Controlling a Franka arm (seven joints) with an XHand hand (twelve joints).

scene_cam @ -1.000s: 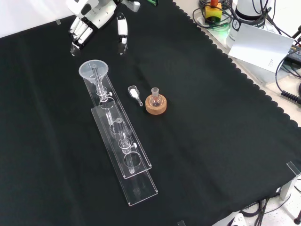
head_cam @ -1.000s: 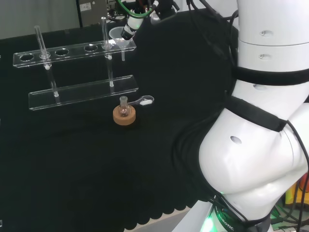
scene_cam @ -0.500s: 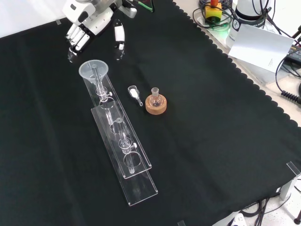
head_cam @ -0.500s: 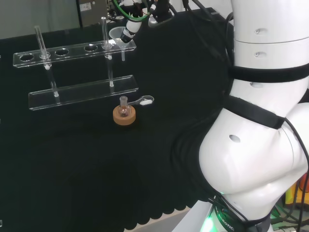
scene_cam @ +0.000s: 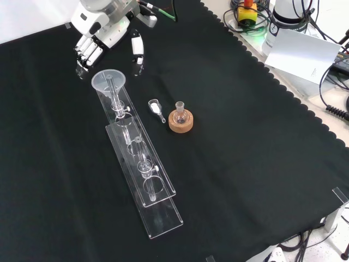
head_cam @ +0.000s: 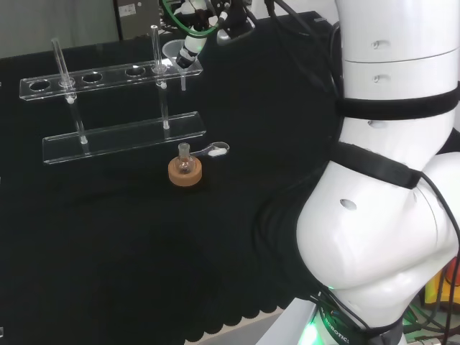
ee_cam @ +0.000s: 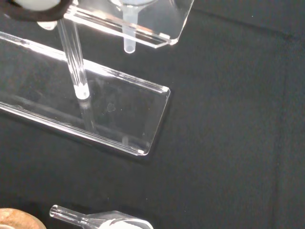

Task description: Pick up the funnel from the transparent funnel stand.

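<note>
Black cloth [head_cam: 108,237] covers the bench in the head view, with the arm's white links [head_cam: 388,180] filling the right side of the frame. In the upper left stands the transparent funnel stand [head_cam: 108,108], two clear plates joined by thin posts. The funnel [head_cam: 175,52] sits in the hole at the upper plate's right end, and the hand [head_cam: 191,44] shows just beside it at the top of the frame; from here I cannot tell how its fingers are set. Below the stand, near the middle, a small flask [head_cam: 185,161] rests on a cork ring [head_cam: 185,172], with a small clear scoop [head_cam: 213,149] just to its right.

Seen from the front, the cloth [scene_cam: 245,153] spreads across the frame and the stand [scene_cam: 139,164] runs diagonally from upper left down toward the centre. The funnel [scene_cam: 108,81] sits at its upper end. The hand [scene_cam: 103,34] hangs at the top left, fingers [scene_cam: 86,52] together and fairly straight to the left of the funnel's rim, thumb [scene_cam: 137,46] spread apart to the right; they hold nothing. The scoop [scene_cam: 156,108] and the flask [scene_cam: 180,112] on its cork ring [scene_cam: 180,123] lie right of the stand.

At the wrist, the funnel's stem [ee_cam: 129,29] pokes down through the upper plate above the stand's base plate [ee_cam: 119,114]. The scoop [ee_cam: 102,220] and an edge of the cork ring [ee_cam: 14,219] lie at the frame's bottom.
</note>
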